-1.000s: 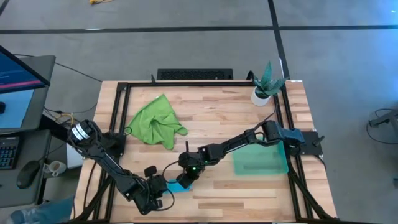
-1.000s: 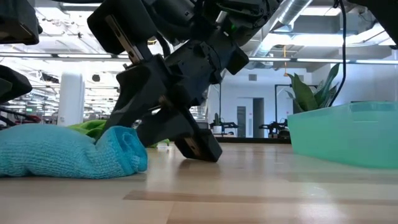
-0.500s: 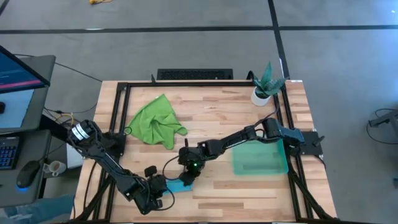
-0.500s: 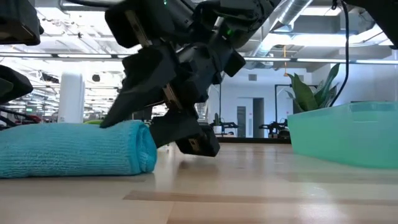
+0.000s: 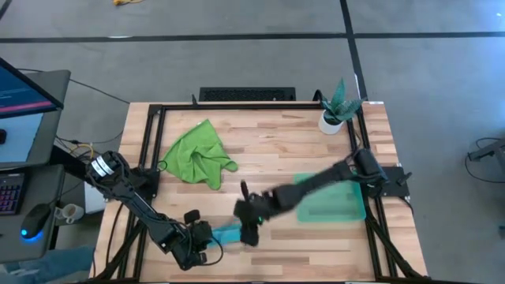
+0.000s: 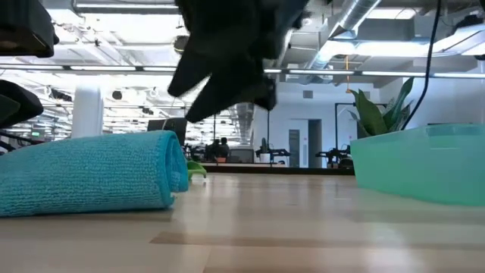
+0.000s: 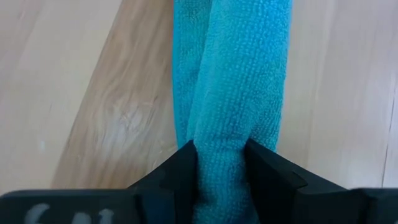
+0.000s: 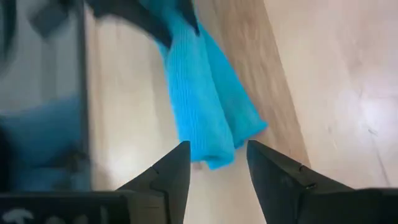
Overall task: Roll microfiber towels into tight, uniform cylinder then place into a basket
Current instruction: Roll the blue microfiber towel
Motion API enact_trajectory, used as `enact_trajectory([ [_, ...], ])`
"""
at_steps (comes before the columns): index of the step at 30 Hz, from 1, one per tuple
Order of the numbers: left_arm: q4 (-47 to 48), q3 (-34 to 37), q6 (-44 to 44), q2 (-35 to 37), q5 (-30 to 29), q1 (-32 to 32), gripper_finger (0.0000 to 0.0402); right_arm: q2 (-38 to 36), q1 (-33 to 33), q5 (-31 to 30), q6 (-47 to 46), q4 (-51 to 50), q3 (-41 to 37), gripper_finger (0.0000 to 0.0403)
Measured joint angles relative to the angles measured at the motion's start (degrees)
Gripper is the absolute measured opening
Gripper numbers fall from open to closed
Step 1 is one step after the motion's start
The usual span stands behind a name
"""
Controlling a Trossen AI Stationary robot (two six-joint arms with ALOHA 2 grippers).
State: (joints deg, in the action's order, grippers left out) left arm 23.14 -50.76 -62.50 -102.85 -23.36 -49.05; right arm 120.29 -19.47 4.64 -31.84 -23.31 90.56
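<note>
The left gripper [image 7: 221, 163] is clamped on one end of the rolled blue towel [image 7: 239, 74], its two fingers [image 7: 177, 171] pressing the cloth from either side; the roll runs straight out ahead of it along the wooden table [image 5: 276, 134]. The right gripper [image 8: 216, 163] hangs just above the roll's far end, fingers spread and holding nothing — the free end of the towel lies directly below and a little ahead of its tips. In the low view the roll [image 6: 91, 173] rests flat on the tabletop with the dark right gripper [image 6: 227, 68] lifted clear above it.

Behind the left gripper, well apart, lies the green towel [image 5: 197, 154], crumpled and unrolled. The basket [image 5: 331, 207] sits beside the right arm — near its forearm, away from both gripper tips.
</note>
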Motion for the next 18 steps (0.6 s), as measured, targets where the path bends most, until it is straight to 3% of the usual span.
enact_trajectory([
  [4, -0.2, 0.0, 2.61, 0.02, 0.32, 0.27, 0.012, 1.58, -4.89, -9.72, 4.0, 7.05, -0.02, 0.018],
  [9, -0.18, -0.02, 3.1, 0.02, 0.64, 0.32, 0.012, 3.52, -6.44, -10.75, 10.27, 18.85, 0.2, 0.0183],
  [13, -0.24, -0.02, 3.15, 0.02, 0.66, 0.34, 0.012, 3.8, -6.08, -11.09, 16.12, 19.44, 0.03, 0.0187],
  [18, -0.24, -0.02, 2.68, 0.04, 1.03, 0.36, 0.012, 4.67, -3.41, -13.03, 13.69, 18.86, 0.02, 0.0195],
])
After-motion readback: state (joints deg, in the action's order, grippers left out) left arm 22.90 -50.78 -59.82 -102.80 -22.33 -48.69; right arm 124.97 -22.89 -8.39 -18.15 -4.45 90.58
